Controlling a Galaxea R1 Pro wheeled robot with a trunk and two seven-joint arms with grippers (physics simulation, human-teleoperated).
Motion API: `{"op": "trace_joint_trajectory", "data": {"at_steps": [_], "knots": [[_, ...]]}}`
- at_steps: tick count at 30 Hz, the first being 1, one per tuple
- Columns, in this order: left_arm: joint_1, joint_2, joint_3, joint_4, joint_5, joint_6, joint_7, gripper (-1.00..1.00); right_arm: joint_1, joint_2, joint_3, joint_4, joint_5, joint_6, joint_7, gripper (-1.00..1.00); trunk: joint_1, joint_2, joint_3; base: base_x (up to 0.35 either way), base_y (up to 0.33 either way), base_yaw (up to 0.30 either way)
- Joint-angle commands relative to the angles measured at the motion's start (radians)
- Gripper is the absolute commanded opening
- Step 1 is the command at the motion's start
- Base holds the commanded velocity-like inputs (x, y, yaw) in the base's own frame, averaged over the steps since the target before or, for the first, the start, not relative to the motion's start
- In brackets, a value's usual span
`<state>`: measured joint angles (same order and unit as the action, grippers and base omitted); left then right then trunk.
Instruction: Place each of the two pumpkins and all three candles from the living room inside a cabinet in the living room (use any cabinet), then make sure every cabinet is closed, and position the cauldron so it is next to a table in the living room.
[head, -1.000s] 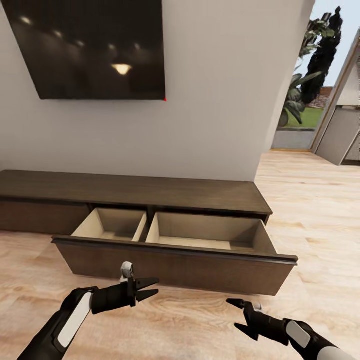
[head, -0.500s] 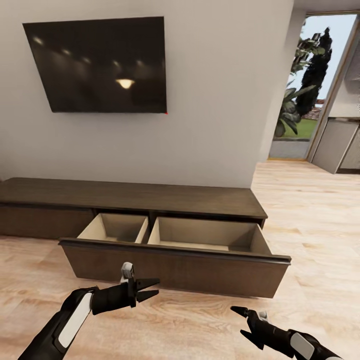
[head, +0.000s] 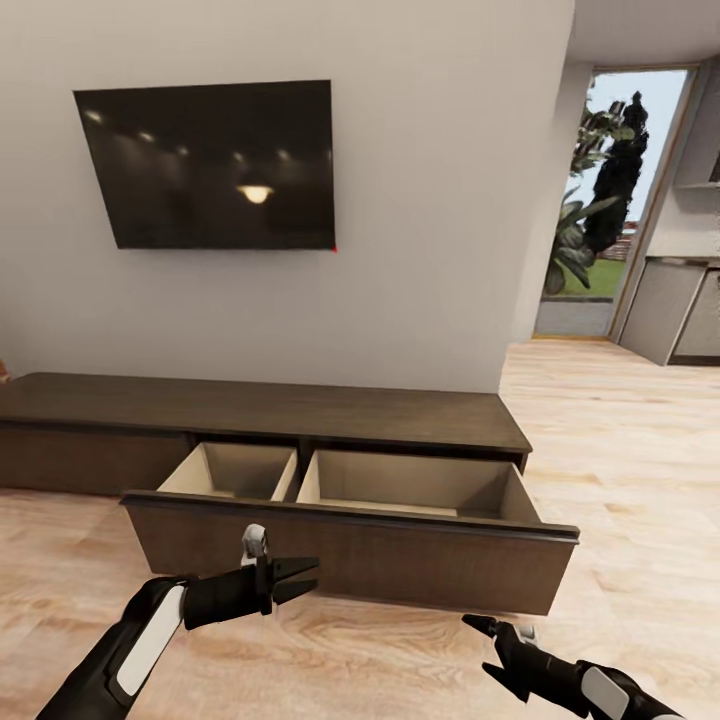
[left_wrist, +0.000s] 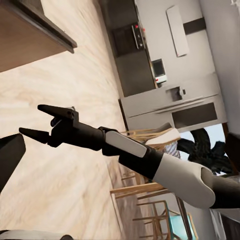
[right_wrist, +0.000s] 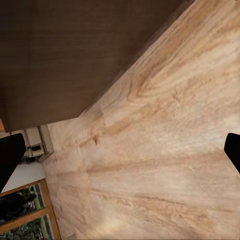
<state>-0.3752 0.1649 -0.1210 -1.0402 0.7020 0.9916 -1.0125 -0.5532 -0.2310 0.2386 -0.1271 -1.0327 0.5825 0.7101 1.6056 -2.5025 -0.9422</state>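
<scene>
The long, low dark-brown wood cabinet (head: 270, 415) runs along the foot of the pale wall beneath a flat black wall-mounted television (head: 215, 165), and its wide handleless drawer (head: 345, 525) stands pulled well out over the light plank floor (head: 620, 470), showing two bare beige compartments split by a divider; that opening reads as a ready receiving place for the pumpkins and candles, none of which lie in it. The left gripper (head: 305, 578) hangs just in front of the drawer's dark front panel with its two black pointed fingers spread and nothing between them, and the right gripper (head: 485, 648) hovers lower and to the other side, fingers likewise parted around empty air; the left wrist view catches that same right gripper (left_wrist: 36, 121) open above the floorboards, with grey kitchen units (left_wrist: 150, 60) and wooden chairs (left_wrist: 145, 195) beyond it. Both arms are carried low and forward with empty grippers, which suits a robot free to go and fetch things rather than one about to put something down. To the right, an open doorway with green plants (head: 600, 190) outside gives onto the kitchen side. Judging by the empty drawer, the storing part of the task is not yet begun, and the drawer has to remain open until the five items are inside.
</scene>
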Motion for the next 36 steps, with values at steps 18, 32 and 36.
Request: {"op": "trace_joint_trajectory", "data": {"at_steps": [18,32,36], "knots": [[-0.001,0.0,-0.002,0.0,0.001,0.003,-0.001,1.0,-0.001,-0.001,0.008,0.018,-0.012,-0.082,-0.004,1.0,-0.01,0.01,0.049,-0.195,0.0,0.153],[-0.001,-0.016,-0.007,-0.002,-0.012,0.001,0.003,1.0,-0.001,0.004,0.008,0.018,-0.01,-0.12,-0.006,1.0,-0.01,0.01,0.049,-0.296,-0.071,0.289],[-0.001,-0.016,-0.007,-0.001,-0.012,0.001,0.003,1.0,-0.001,0.005,0.008,0.018,-0.01,-0.12,-0.006,1.0,-0.01,0.01,0.049,-0.313,-0.141,0.29]]}}
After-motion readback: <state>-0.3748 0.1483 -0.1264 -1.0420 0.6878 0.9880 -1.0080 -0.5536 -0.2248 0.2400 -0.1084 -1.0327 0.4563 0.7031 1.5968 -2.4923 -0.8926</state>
